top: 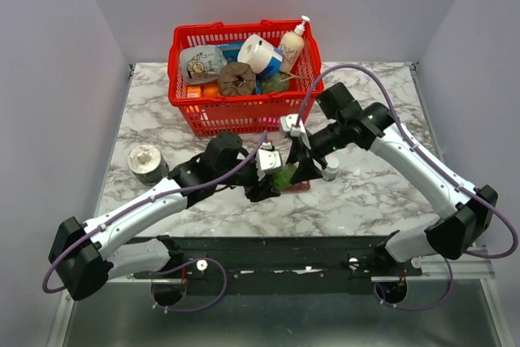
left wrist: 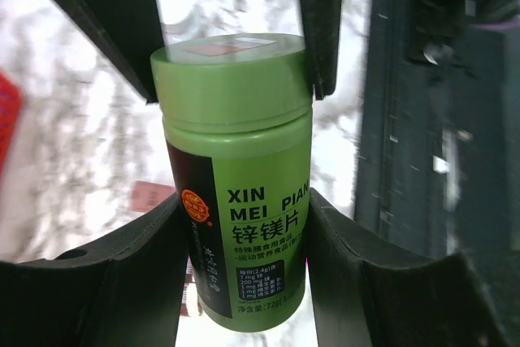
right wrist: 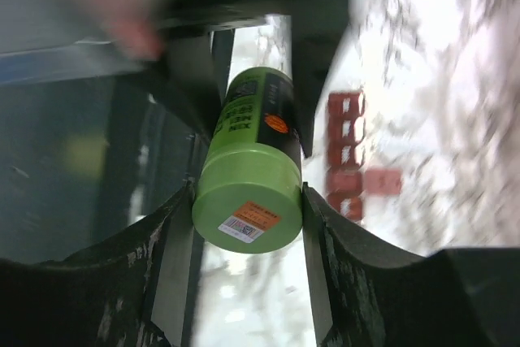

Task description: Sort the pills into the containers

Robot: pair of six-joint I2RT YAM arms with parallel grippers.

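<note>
A green pill bottle [left wrist: 236, 184] hangs above the table. My left gripper [left wrist: 244, 225] is shut on its labelled body. My right gripper [right wrist: 248, 209] has its two pads against the sides of the bottle's green cap [right wrist: 248, 201]. In the top view both grippers meet at the bottle [top: 283, 176] in front of the basket, the left gripper [top: 272, 178] on its left and the right gripper [top: 294, 170] on its right. The containers [right wrist: 348, 160], a dark red strip of small square compartments, lie on the marble below, one lid flipped open. No pills show.
A red basket [top: 244, 105] full of household items stands at the back middle. A grey cylinder [top: 146, 162] sits at the left of the marble table. A small clear bottle with a grey cap [top: 330, 171] stands just right of the grippers.
</note>
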